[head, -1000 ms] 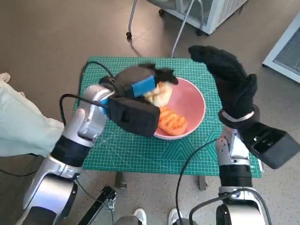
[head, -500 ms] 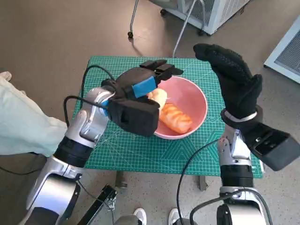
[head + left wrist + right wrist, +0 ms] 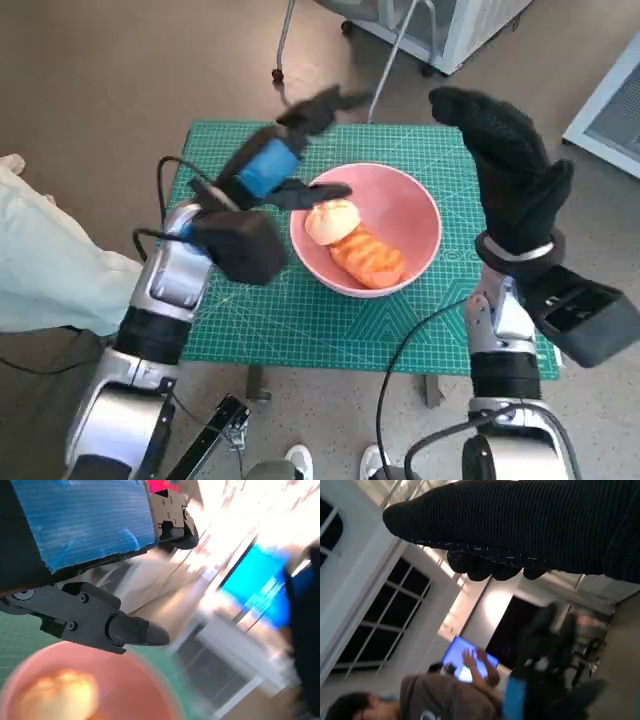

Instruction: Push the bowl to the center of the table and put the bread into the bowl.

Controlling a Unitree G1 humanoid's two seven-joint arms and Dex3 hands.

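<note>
Three views: the head view takes in the whole scene; each wrist view shows only a part of it.
Bowl: the pink bowl (image 3: 366,228) sits near the middle of the green cutting mat (image 3: 290,330) that covers the tabletop.
Bread: both pieces lie inside the bowl, a pale round bread (image 3: 331,220) touching an orange-brown loaf (image 3: 368,258).
Left robot hand: the left robot hand (image 3: 272,163) is raised just beside the bowl's left rim, fingers spread apart, holding nothing; one finger reaches over the rim.
Right robot hand: the right robot hand (image 3: 510,165) hangs above the mat's far right corner, flat and empty, fingers extended, well apart from the bowl.
Left wrist view only: a black fingertip (image 3: 130,631) above the bowl's rim, with the pale bread blurred beneath; the background is smeared.
Right wrist view only: the glove's underside, windows, a blue screen (image 3: 466,660) and a person (image 3: 427,700), cut off by the frame; the tabletop does not show.
Edges: bare mat lies around the bowl, widest along the near edge.
Hidden: the left forearm (image 3: 172,290) covers part of the mat's left side.
</note>
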